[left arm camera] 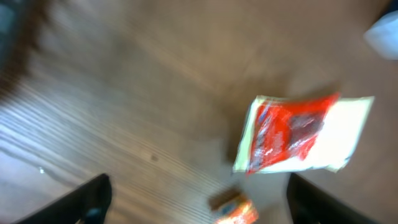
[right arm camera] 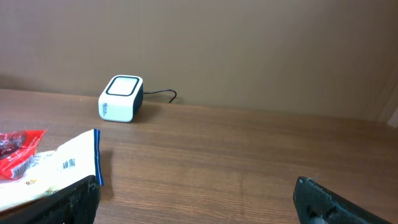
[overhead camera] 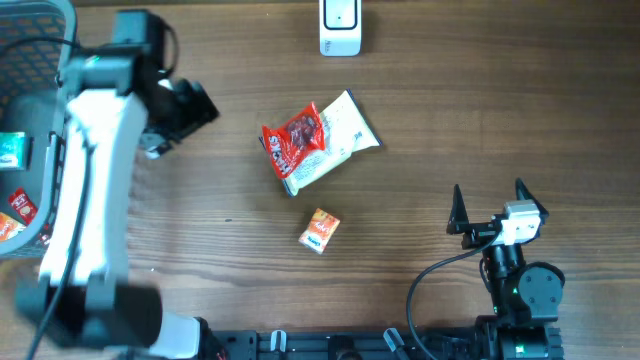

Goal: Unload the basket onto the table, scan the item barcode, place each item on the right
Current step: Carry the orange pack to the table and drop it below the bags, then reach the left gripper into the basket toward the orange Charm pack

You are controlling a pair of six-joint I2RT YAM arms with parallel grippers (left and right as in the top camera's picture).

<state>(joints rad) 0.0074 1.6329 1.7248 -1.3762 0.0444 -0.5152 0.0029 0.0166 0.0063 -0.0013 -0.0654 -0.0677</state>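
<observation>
Left gripper [left arm camera: 199, 190]: released. I read both dark fingers standing wide at the bottom corners of the blurred left wrist view, with wood and the orange sachet in view between them. From overhead it hangs over the table's left part, between the basket and the snack packets, touching neither.
Right gripper [overhead camera: 490, 198]: also released and empty, fingers spread wide, near the table's right front, well apart from every item.
Table [overhead camera: 450, 100]: brown wood grain, carrying everything listed below.
Basket [overhead camera: 25, 60]: grey mesh at the far left edge, partly behind the left arm. I see a few small packets inside, too small to identify.
Snack packets [overhead camera: 318, 142]: a red one lying on a white one with a blue edge. They lie flat and skewed around the table's middle, on the arms' side of the scanner and apart from it. On the right wrist view I can pick out a small barcode [right arm camera: 67, 165] on the white one's visible face.
Scanner [overhead camera: 340, 28]: white box with dark trim at the table's far edge, cable trailing away.
Small sachet [overhead camera: 319, 230]: orange, flat on the wood, near the snack packets on the arms' side, not touching them.
</observation>
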